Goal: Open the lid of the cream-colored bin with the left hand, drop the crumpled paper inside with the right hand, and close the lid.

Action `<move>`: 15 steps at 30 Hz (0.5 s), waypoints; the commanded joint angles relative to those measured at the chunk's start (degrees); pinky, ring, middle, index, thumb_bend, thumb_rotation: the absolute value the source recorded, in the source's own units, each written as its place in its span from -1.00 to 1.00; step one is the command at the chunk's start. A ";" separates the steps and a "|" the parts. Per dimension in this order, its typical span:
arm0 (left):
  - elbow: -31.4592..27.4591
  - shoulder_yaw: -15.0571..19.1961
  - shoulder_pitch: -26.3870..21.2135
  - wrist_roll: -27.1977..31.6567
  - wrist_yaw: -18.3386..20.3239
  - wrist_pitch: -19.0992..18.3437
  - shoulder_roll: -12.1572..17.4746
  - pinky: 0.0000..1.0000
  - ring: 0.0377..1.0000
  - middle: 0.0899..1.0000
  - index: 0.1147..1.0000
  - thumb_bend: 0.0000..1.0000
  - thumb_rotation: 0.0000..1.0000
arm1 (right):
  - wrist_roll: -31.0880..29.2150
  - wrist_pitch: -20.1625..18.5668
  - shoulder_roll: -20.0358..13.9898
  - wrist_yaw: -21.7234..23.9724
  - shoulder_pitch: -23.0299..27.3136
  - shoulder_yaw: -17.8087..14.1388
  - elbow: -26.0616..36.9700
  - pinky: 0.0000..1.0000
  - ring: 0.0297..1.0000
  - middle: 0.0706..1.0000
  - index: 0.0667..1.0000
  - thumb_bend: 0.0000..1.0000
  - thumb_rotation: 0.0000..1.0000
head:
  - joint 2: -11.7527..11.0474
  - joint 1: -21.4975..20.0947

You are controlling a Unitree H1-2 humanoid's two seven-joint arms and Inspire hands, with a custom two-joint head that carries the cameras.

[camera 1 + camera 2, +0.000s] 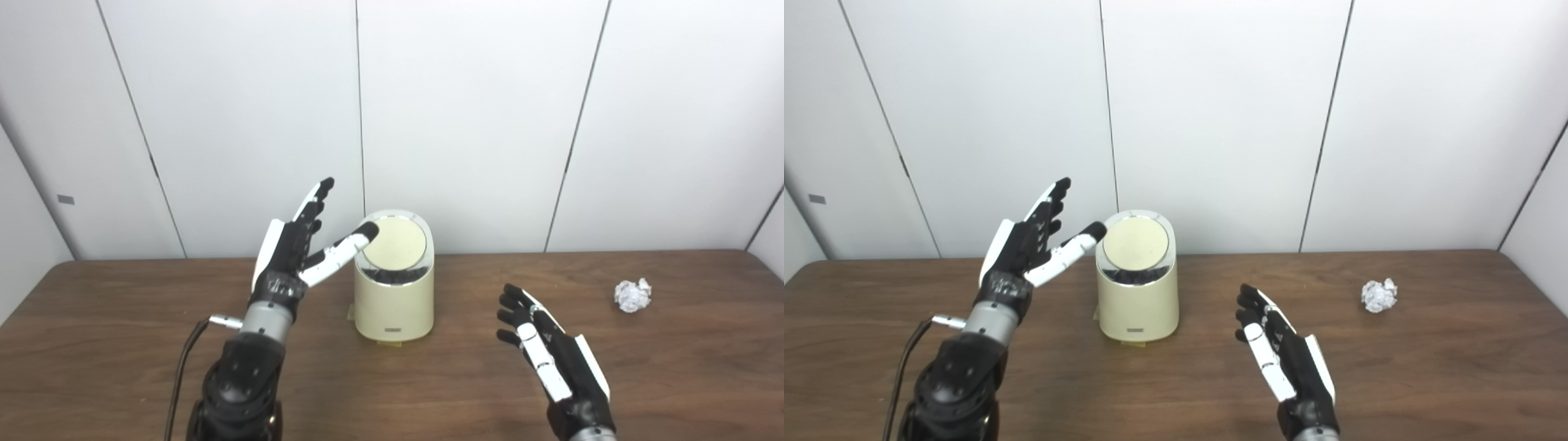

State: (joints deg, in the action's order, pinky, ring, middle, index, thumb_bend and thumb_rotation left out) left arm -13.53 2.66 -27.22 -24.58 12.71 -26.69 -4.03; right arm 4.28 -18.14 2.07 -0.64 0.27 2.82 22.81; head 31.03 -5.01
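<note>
while the left hand [293, 250] hangs open beside the cream-colored bin [394, 301], its thumb tip reaches the tilted lid [395, 243]. right hand [547, 349] is open and empty above the table [122, 343]. crumpled paper [633, 295] lies well apart on the right.

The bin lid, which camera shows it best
The right eye view: the left thumb covers less of the lid there. The left eye view shows the same tilted lid, but with the thumb tip over its edge.
</note>
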 commanded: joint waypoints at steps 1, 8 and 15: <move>0.87 0.31 -4.13 -3.38 1.47 -0.23 -1.07 0.87 1.00 1.00 1.00 0.83 -0.08 | -0.05 1.10 0.35 -0.05 1.66 0.16 1.51 0.61 0.73 0.75 0.71 -0.70 0.55 | 0.04 -0.17; 9.67 0.72 -7.68 -7.49 0.19 -0.20 -2.67 0.82 1.00 1.00 1.00 0.84 -0.30 | 0.31 1.06 0.47 -0.27 1.70 0.22 1.45 0.60 0.72 0.74 0.71 -0.70 0.51 | -0.05 -0.59; 14.94 -0.71 -9.03 -8.85 -2.67 -0.21 -2.15 0.76 1.00 1.00 1.00 0.80 -0.36 | 0.24 0.30 0.70 -0.33 1.72 -0.11 1.79 0.62 0.73 0.75 0.72 -0.69 0.54 | 0.06 -0.84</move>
State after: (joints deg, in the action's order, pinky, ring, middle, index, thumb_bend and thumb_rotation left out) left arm 2.15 2.66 -32.67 -32.52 11.22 -26.69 -6.25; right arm 4.73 -18.28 2.44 -0.78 0.30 2.82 22.81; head 31.03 -5.80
